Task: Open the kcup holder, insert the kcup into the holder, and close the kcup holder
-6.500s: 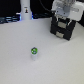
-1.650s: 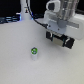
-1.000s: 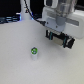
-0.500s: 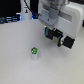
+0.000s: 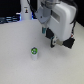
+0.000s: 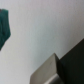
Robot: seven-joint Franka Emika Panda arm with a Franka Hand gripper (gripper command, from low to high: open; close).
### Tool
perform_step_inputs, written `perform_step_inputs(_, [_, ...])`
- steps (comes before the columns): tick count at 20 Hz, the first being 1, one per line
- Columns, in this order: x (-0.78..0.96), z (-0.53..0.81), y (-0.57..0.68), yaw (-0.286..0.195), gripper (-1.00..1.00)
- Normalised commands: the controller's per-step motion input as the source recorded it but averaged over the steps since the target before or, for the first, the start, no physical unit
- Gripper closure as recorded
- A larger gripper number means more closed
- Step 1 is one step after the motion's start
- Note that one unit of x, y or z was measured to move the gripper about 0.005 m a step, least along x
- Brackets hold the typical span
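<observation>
The kcup (image 5: 34, 51), a small white pod with a green top, stands upright on the white table (image 5: 20, 65) in the exterior view. My gripper (image 5: 52, 40) hangs above and behind it, toward the exterior view's right, apart from the pod. Its fingers are blurred, so their spacing is unclear, and nothing shows between them. A dark block (image 5: 67, 43) sits at the lower end of the white hand. In the wrist view a teal shape (image 6: 4, 27) lies at one edge and a dark boxy corner (image 6: 72, 65) at another. I cannot make out the kcup holder for certain.
Dark and blue items (image 5: 10, 20) line the back edge of the table at the exterior view's left. The white arm body (image 5: 59, 17) fills the upper right of that view. A pale grey slab (image 6: 47, 74) adjoins the dark corner in the wrist view.
Over the earlier frames the arm came down and forward toward the kcup. In the last second it has clearly shifted to the exterior view's left and turned. The kcup has stayed in place.
</observation>
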Motion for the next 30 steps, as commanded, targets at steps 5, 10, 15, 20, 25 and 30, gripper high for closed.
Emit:
perform_step_inputs(5, [-0.34, -0.24, -0.39, -0.270, -1.00])
perform_step_inputs(10, [-0.34, -0.44, -0.45, -0.262, -1.00])
perform_step_inputs(15, [-0.23, -0.43, -0.46, -0.265, -1.00])
perform_step_inputs(20, [0.05, -0.24, -0.32, -0.252, -1.00])
perform_step_inputs(25, [0.18, -0.22, -0.21, -0.248, -1.00])
perform_step_inputs(30, [0.15, -0.28, -0.21, -0.230, -1.00])
